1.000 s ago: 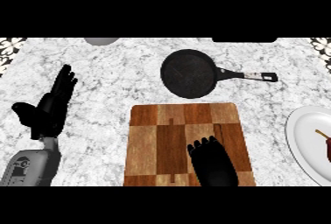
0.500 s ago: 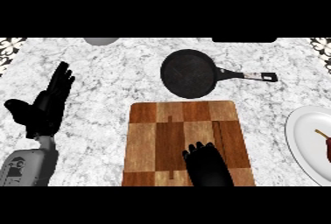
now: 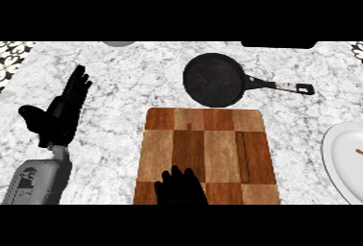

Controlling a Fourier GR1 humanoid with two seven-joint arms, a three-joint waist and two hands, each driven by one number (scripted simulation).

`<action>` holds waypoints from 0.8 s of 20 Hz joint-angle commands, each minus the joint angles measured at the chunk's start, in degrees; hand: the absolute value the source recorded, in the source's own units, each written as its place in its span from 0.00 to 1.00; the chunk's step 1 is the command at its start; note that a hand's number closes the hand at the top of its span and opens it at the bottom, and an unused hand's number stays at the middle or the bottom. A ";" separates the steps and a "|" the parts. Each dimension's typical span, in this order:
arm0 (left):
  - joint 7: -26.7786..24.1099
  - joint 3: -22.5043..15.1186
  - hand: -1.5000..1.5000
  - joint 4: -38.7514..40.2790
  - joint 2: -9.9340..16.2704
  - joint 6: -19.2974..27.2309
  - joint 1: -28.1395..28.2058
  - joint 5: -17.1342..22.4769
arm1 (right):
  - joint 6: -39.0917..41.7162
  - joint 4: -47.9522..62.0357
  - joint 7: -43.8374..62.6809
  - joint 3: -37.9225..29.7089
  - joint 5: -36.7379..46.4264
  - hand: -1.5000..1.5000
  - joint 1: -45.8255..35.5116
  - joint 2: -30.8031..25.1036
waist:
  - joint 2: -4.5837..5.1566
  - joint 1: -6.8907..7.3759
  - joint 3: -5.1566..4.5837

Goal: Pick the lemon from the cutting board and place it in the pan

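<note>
Right robot hand low over cutting board

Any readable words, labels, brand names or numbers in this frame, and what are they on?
None can be read.
Pan: no marking shows; the pale band on its handle is plain.
Cutting board: wood pattern only.
White plate: no print.
Left forearm: dark patch, too blurred to read.

left hand: black | left forearm: grey, dark marking | right hand: black
</note>
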 commanded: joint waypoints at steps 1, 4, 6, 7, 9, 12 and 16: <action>-0.98 2.04 0.50 1.32 1.62 -1.35 -0.08 1.22 | -6.74 -2.44 8.93 3.53 -4.94 1.00 -8.97 0.72 | -0.03 0.14 0.02; -1.13 -0.13 0.50 -0.07 -0.72 0.40 1.79 -0.52 | -12.84 1.09 12.90 1.43 -9.21 1.00 -16.74 0.74 | -0.03 0.22 0.04; -0.05 0.86 0.50 0.65 0.64 -0.78 -0.44 0.36 | -11.84 -1.27 17.77 -1.15 -10.05 1.00 -22.96 0.75 | -0.16 -0.04 0.01; -1.21 0.75 0.50 1.85 -0.31 0.57 -1.10 -0.55 | -11.04 -3.00 20.87 -0.92 -10.69 1.00 -25.03 0.75 | -0.21 -0.64 0.00; -1.07 1.50 0.50 3.51 -0.04 0.73 -2.84 -0.54 | -19.74 3.97 17.05 -4.24 -12.36 1.00 -27.28 0.75 | 0.09 -0.75 0.04; 1.07 1.27 0.50 0.76 0.83 -0.69 -1.33 0.33 | -20.96 5.78 15.68 -13.37 -19.20 1.00 -32.22 0.75 | 0.08 -0.26 0.07; -0.65 2.41 0.50 3.57 0.93 -0.49 -2.39 0.29 | -26.82 9.77 9.94 -21.44 -22.66 1.00 -33.36 0.76 | 0.31 -1.22 0.09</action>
